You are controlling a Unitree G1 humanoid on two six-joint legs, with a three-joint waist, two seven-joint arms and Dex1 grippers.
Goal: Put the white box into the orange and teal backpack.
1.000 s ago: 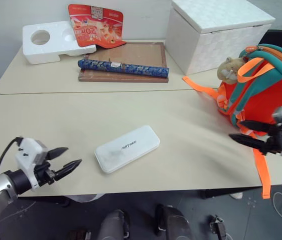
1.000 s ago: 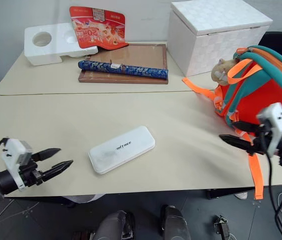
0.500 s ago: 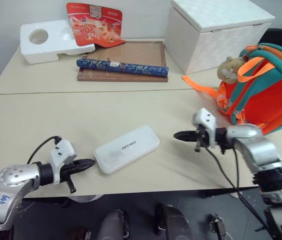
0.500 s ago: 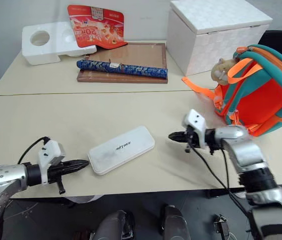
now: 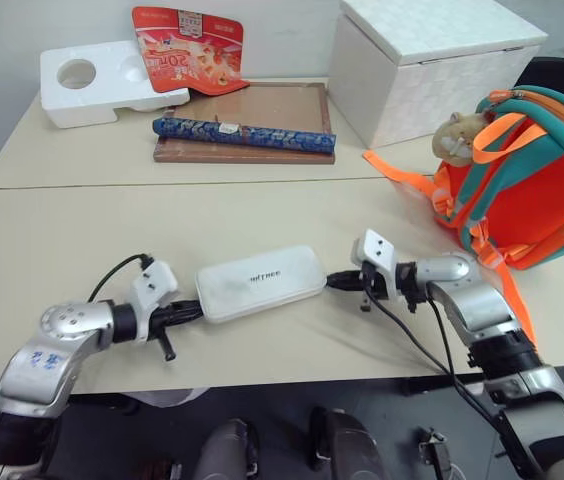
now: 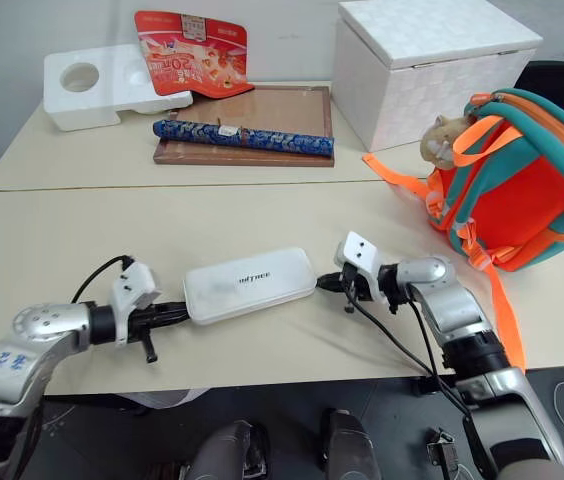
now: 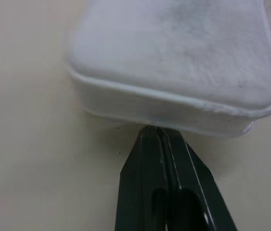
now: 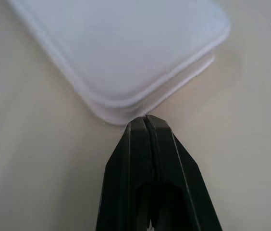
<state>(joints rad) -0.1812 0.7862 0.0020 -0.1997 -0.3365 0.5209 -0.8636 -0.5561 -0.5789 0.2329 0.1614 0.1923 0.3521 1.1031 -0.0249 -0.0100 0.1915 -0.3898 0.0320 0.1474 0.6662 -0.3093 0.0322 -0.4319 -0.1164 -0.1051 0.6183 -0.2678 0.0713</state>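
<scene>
White box (image 5: 260, 283): flat on counter (image 5: 82, 240), near front edge, pinched endwise between closed left end effector (image 5: 198, 309) and closed right end effector (image 5: 331, 281). Backpack (image 5: 532, 195), right edge: nothing loaded yet.

The white box (image 5: 261, 283) carries small dark lettering, roughly "INITREE"; the red packet's (image 5: 190, 48) print is unreadable.

two beige tables against a pale wall

the near table (image 5: 82, 240) abuts the far table (image 5: 42, 150); grey floor (image 5: 392, 420) lies below the near edge.
</scene>
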